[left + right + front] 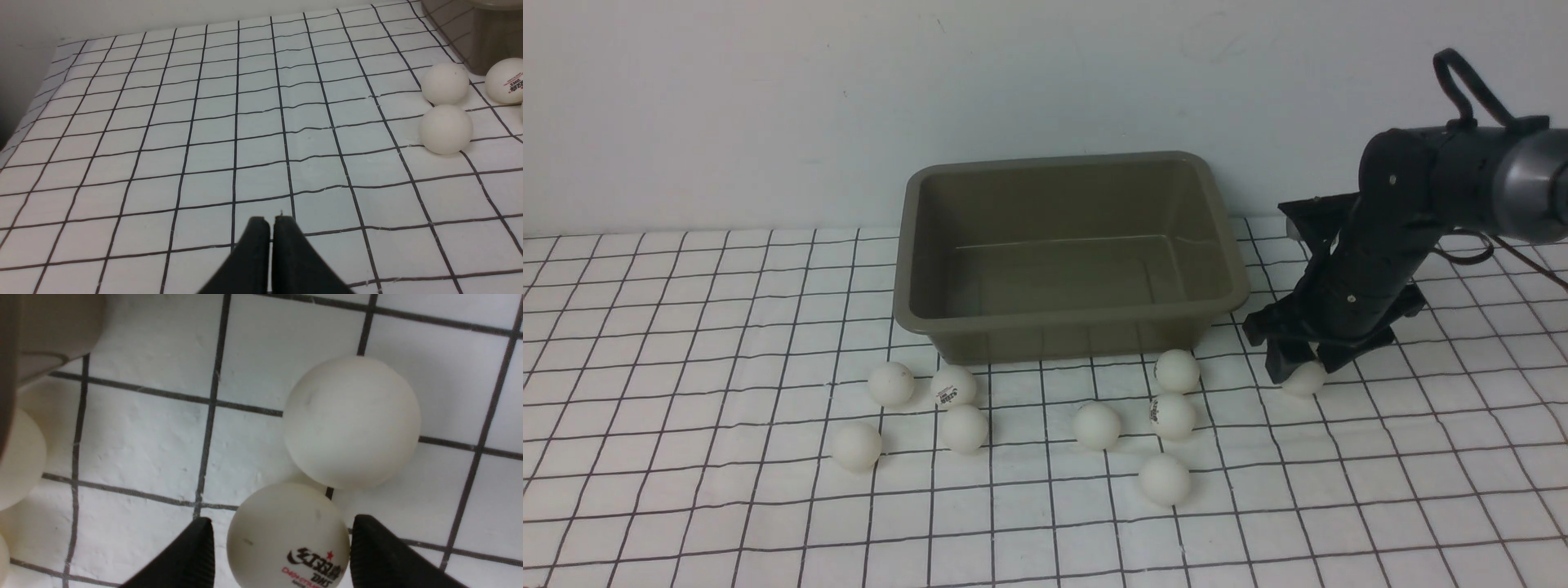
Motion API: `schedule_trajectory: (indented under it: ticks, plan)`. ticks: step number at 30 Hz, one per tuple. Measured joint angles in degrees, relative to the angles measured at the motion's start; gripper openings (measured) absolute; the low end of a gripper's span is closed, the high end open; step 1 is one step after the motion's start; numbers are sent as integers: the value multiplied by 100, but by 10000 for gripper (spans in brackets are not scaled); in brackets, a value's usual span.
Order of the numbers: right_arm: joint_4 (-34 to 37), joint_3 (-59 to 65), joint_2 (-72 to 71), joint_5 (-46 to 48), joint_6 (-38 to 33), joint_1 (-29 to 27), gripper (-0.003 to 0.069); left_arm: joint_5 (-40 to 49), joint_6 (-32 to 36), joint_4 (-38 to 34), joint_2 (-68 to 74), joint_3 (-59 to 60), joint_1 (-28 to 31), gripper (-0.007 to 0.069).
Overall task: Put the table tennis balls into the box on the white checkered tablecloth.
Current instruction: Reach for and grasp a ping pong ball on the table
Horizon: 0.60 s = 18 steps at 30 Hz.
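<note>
The olive-grey box stands on the white checkered tablecloth with nothing showing inside it. Several white table tennis balls lie on the cloth in front of it. My right gripper is down at the cloth beside the box's right end, where one ball shows at its tips. In the right wrist view my right gripper is shut on a logo-printed ball that still rests on the cloth, with a plain ball touching it just beyond. My left gripper is shut and empty, low over bare cloth.
In the left wrist view three balls lie near the box's corner. A pale wall rises right behind the box. In the right wrist view another ball sits beside the box's wall.
</note>
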Motion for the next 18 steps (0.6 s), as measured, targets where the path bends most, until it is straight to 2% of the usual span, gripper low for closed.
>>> schedule_trajectory:
  ticks: [8,18]
  plan:
    - [-42,0,0,6,2,0,353,0,0,0,0,0,0,-4]
    - [-56,-4,0,32,-3,0,347,0,0,0,0,0,0,-4]
